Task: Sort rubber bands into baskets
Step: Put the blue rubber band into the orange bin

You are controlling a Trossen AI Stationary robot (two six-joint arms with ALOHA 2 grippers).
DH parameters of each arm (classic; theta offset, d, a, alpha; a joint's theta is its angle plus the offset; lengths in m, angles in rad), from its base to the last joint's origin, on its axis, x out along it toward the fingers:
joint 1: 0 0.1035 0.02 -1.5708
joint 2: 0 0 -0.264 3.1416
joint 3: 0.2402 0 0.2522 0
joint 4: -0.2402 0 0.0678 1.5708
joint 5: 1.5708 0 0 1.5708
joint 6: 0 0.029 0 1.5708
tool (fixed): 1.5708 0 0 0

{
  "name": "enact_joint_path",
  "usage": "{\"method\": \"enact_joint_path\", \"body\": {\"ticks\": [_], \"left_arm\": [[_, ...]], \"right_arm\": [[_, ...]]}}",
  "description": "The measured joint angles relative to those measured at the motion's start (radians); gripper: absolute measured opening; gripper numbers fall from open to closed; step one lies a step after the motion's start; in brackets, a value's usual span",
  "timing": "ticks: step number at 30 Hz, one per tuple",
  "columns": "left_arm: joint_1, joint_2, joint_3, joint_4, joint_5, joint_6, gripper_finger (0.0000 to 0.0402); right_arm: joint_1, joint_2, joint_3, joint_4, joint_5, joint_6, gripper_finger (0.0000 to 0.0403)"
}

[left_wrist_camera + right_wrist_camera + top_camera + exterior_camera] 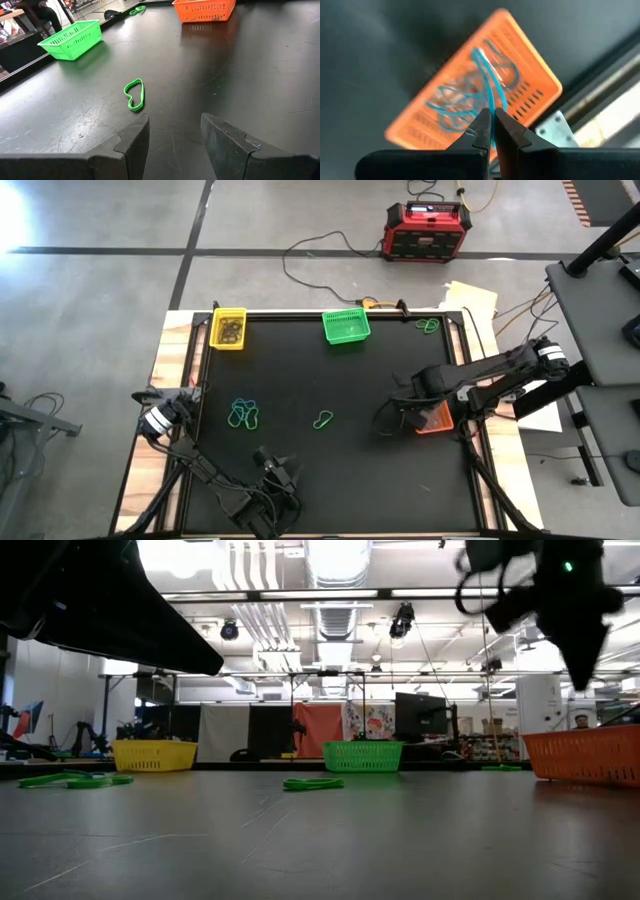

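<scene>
A: Over the orange basket [485, 85] at the right edge of the black surface [330, 470], the right gripper [491, 131] hangs with its fingers [479, 134] pinched tight on a blue rubber band [487, 75]. More blue bands [451, 102] lie inside that basket.

B: And the left gripper [174, 145]? From the high view it sits low at the near-left part of the surface.

A: Right, its fingers [131, 145] stand apart, nothing between them. It faces a single green rubber band [135, 94] lying flat on the surface, a little ahead of the tips, not touching them.

B: Where are the other bands?

A: From above, a cluster of green and teal loops [245, 414] lies left of centre, the lone green one is near the middle, and another green pair [428, 326] rests at the far right corner, just beside the surface's edge.

B: The other baskets?

A: Yellow basket [229, 329] at the far left corner with dark bands in it, green basket [346, 326] along the far edge near the middle. Beyond the surface, a red and black box [428, 230] stands on the floor with cables running from it
</scene>
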Motion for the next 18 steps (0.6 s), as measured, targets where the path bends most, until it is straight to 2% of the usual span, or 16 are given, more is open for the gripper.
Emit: {"method": "enact_joint_path", "body": {"ticks": [4, 8, 15, 18], "left_arm": [[0.0, 0.0, 0.0, 0.0, 0.0, 0.0, 0.0165], [0.0, 0.0, 0.0, 0.001, 0.0, 0.0, 0.0165], [-0.01, -0.006, 0.0, -0.002, 0.004, 0.0, 0.0165], [-0.008, -0.054, -0.001, -0.059, 0.079, 0.0, 0.0161]], "right_arm": [[0.0, -0.01, 0.09, 0.004, -0.001, -0.011, 0.0009], [0.0, -0.01, 0.112, -0.006, -0.035, -0.01, 0.0009], [0.0, -0.011, -0.048, -0.011, -0.071, 0.029, 0.0009], [0.0, -0.009, -0.121, 0.007, -0.071, 0.055, 0.0009]]}}
